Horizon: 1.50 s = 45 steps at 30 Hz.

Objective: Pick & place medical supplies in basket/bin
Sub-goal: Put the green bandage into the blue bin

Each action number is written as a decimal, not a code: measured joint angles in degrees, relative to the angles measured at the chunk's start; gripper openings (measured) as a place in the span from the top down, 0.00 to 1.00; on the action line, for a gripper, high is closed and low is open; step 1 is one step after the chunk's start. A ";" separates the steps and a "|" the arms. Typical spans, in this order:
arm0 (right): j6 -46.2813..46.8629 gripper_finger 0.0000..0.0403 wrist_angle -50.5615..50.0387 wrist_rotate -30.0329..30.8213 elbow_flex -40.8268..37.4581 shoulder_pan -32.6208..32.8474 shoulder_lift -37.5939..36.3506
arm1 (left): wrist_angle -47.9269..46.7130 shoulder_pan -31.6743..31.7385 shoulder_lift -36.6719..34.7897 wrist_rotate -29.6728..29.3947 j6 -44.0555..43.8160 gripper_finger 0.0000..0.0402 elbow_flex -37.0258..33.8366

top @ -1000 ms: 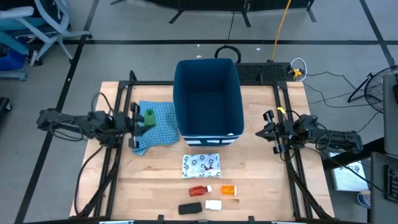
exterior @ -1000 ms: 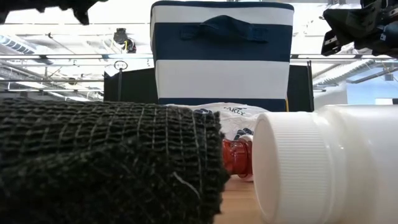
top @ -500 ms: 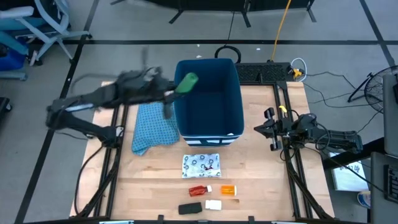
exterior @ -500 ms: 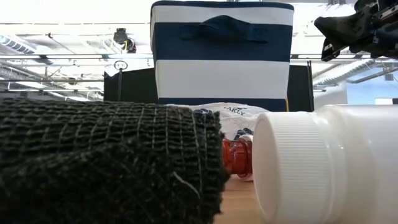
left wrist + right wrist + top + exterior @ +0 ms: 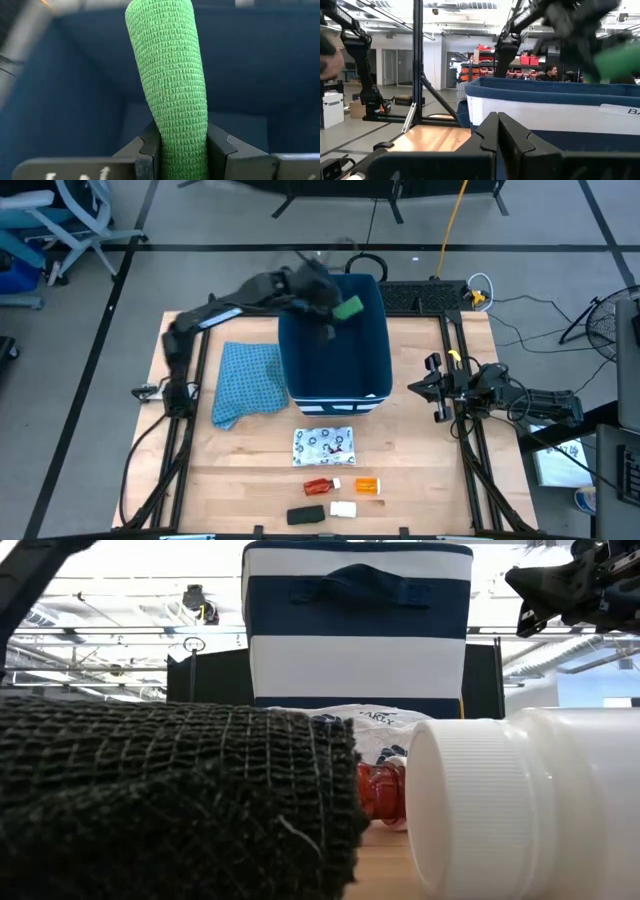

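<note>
My left gripper [image 5: 333,302] is over the open dark-blue bin [image 5: 335,370], shut on the green oblong [image 5: 349,308], a roll of green wrap [image 5: 172,75]. On the table in front of the bin lie the white packet [image 5: 323,445], the red piece [image 5: 318,486], the orange pill bottle [image 5: 367,485], the black oblong [image 5: 306,515] and the small white block [image 5: 343,509]. My right gripper [image 5: 437,390] waits shut at the table's right side, beside the bin. My left gripper pinches the green roll between its two fingers [image 5: 149,150] at the roll's near end [image 5: 182,150]. The arm reaches in from the table's left. The roll sticks out forward past the fingertips, lifted clear above the bin's inside.
A blue patterned cloth [image 5: 248,380] lies flat left of the bin. In the low view the black oblong [image 5: 170,800] and a white ribbed item [image 5: 520,810] fill the foreground, with the striped bin wall [image 5: 357,640] behind. Bare wood lies around the small items.
My left arm has swung up from the table's left edge, over the blue cloth, toward the far right, carrying the green roll from above the cloth to above the bin. The cloth now lies uncovered.
</note>
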 joint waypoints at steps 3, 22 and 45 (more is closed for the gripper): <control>-0.13 1.00 0.03 0.00 0.00 0.00 0.00 | -1.24 0.25 4.40 1.93 -0.50 0.77 -0.01; 1.81 1.00 1.79 -0.21 0.00 0.00 0.02 | -0.29 -0.47 15.06 4.79 -0.87 0.77 -0.92; 1.13 1.00 2.52 -0.15 0.00 0.00 0.02 | 7.48 -0.29 15.09 0.26 -3.48 0.77 -14.25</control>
